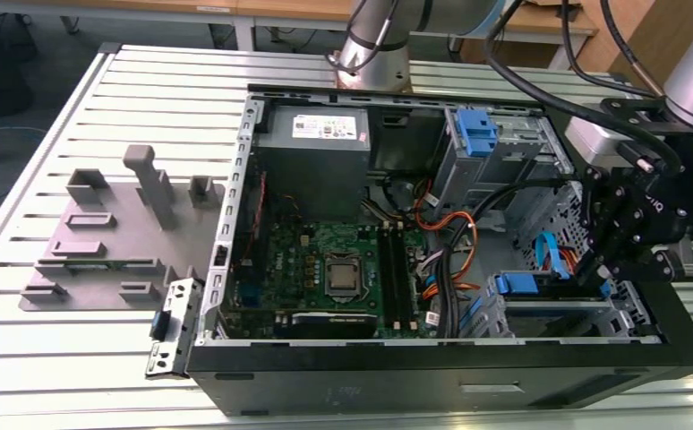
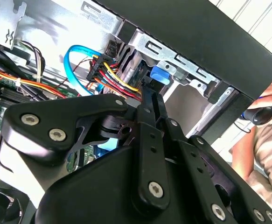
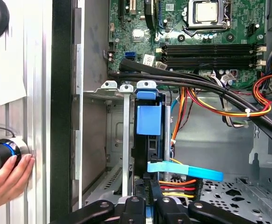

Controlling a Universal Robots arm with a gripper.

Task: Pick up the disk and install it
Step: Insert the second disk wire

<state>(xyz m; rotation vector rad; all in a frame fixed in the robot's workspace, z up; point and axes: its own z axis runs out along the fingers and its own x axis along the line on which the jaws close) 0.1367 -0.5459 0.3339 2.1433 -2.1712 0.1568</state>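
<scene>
The disk (image 1: 520, 285) stands on edge in the drive bay at the near corner of the open computer case (image 1: 442, 376), on the exterior view's right. Its blue rail (image 3: 149, 119) shows between the bay's metal guides in the first wrist view, and its blue tab (image 2: 160, 74) shows in the second wrist view. My gripper (image 1: 601, 273) hangs over that bay. Its black fingers (image 2: 147, 114) lie close together, and the gripper (image 3: 147, 207) is shut on nothing, with its fingertips at the top of the disk.
Orange, red and yellow cables (image 3: 210, 100) and a flat blue cable (image 3: 187, 171) crowd the bay. A grey power supply box (image 1: 314, 148) and a bare blue bracket (image 1: 474, 132) sit at the back. A grey fixture (image 1: 120, 233) lies outside the case. A hand (image 3: 5, 175) rests on a knob.
</scene>
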